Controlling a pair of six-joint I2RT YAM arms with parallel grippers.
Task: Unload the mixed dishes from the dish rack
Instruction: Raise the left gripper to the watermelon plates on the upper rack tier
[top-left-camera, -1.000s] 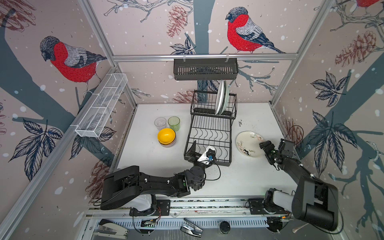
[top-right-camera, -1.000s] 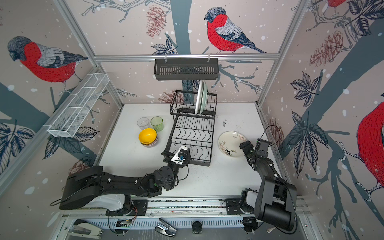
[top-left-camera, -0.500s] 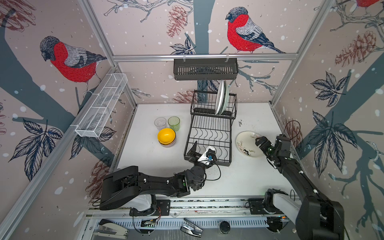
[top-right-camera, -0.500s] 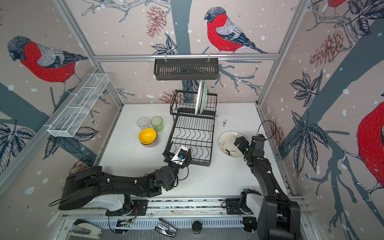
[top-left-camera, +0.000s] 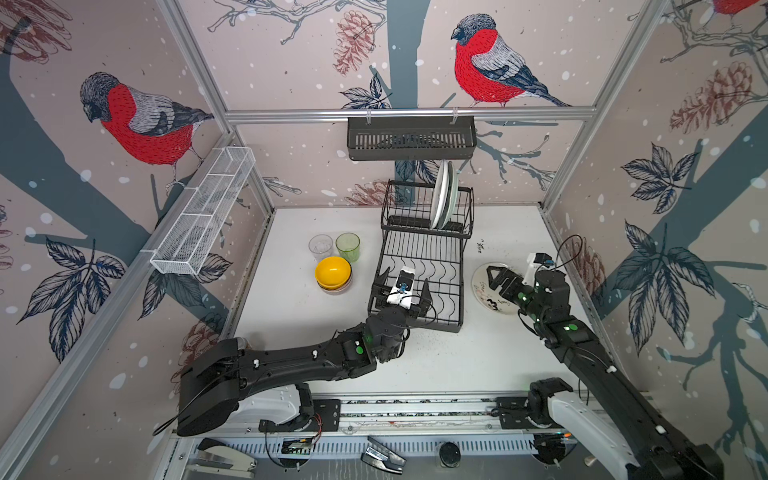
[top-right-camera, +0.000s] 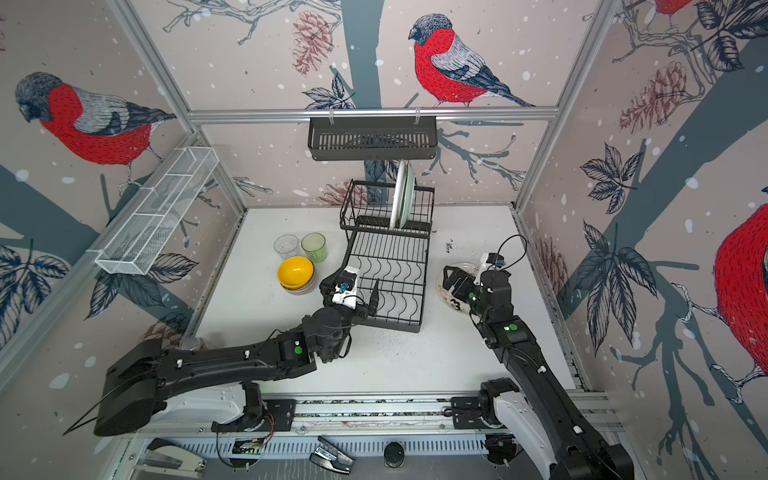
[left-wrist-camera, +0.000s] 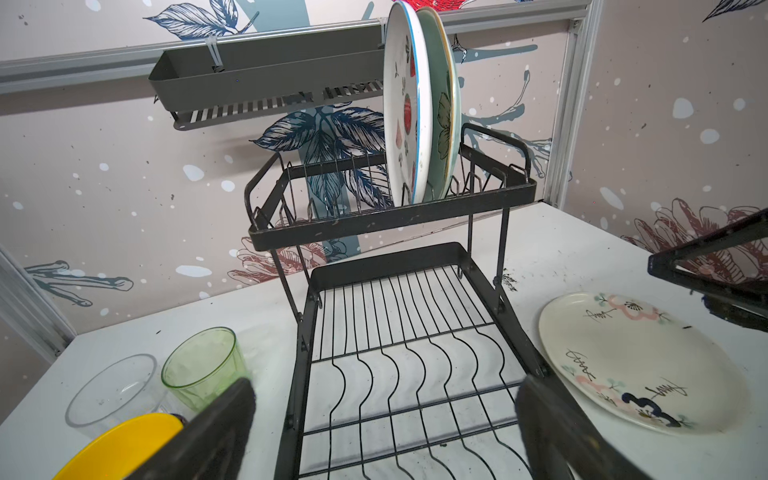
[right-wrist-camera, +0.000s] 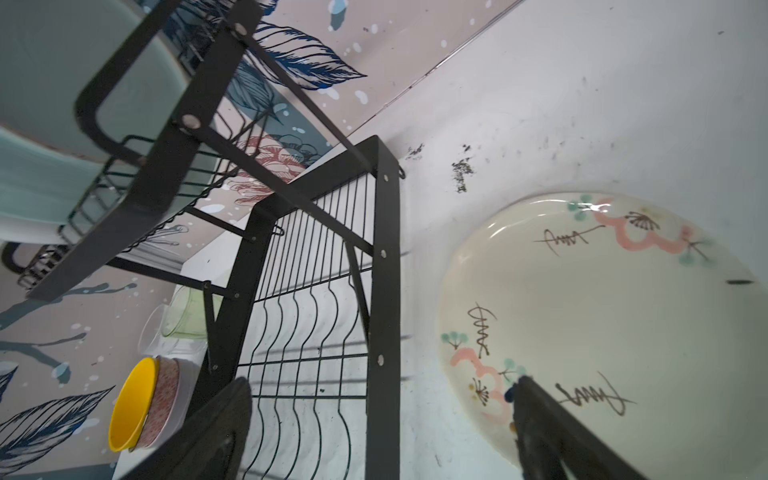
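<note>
- In both top views the left gripper (top-left-camera: 405, 279) hangs over the black wire dish rack (top-left-camera: 432, 257), jaws spread, empty.
- the right gripper (top-left-camera: 494, 279), spread too, sits above the cream painted plate (top-left-camera: 482, 293) lying on the table (top-left-camera: 457, 365) beside the rack.
- a white blue-rimmed plate (left-wrist-camera: 405, 104) and a mint plate (left-wrist-camera: 444, 124) stand upright in the raised basket (left-wrist-camera: 390, 224).

The white tabletop (top-left-camera: 478, 361) carries a black wire two-level dish rack (top-left-camera: 419, 266), mid-table toward the far wall. Left of it stand a clear glass tumbler (top-left-camera: 320, 247) and a pale-green glass tumbler (top-left-camera: 348, 246), with a yellow-topped bowl stack (top-left-camera: 333, 272) just nearer. Right of the rack, a cream flower-painted plate (left-wrist-camera: 631, 361) lies flat.
</note>
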